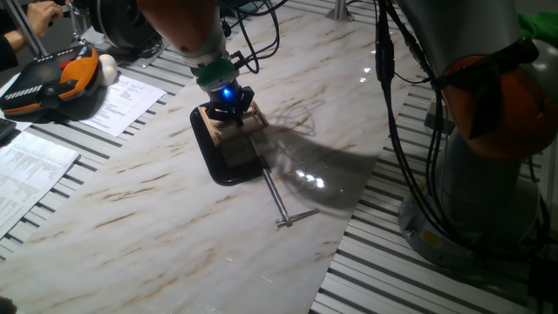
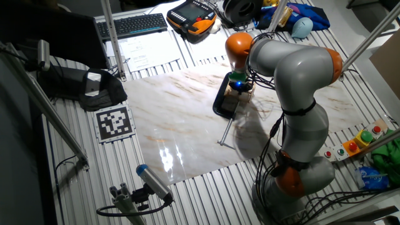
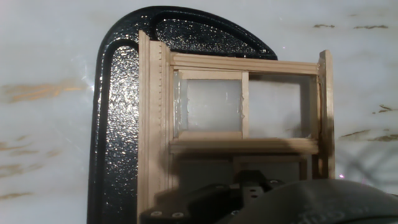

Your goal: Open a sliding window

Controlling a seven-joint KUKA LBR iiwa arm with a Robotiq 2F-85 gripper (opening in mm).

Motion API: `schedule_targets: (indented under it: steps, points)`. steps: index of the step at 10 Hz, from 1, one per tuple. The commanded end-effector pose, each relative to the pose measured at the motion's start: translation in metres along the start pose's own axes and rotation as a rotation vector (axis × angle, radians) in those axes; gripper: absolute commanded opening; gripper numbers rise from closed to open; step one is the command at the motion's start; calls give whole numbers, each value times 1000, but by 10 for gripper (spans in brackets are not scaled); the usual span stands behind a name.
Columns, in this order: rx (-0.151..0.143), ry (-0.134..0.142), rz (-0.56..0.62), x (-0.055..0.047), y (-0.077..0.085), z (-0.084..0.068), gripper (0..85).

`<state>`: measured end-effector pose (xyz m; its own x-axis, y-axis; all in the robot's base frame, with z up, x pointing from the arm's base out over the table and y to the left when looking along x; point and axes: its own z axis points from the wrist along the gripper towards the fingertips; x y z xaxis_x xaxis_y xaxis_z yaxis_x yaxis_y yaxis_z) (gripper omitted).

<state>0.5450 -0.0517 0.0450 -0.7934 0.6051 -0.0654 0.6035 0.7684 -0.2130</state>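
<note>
The sliding window is a small light tan wooden frame with two pale panes split by wooden bars. It is held in a black C-clamp that lies on the marble board. In the hand view the inner sash sits over the left pane. My gripper, lit blue, hangs directly over the window and very close to it. Only its dark body shows at the bottom of the hand view, and the fingers are hidden. The gripper and window also show in the other fixed view.
The clamp's long steel screw with its cross handle points toward the board's front edge. An orange-black teach pendant and papers lie at the left. The robot base stands at the right. A printed marker tag lies beside the board.
</note>
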Motion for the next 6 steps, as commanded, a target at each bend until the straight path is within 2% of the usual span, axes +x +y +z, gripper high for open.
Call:
schedule_targets:
  steps: [1,6]
  points:
    - [-3,2,0,0,0,1,0]
    - [-6,5,-1,0,2,0,0]
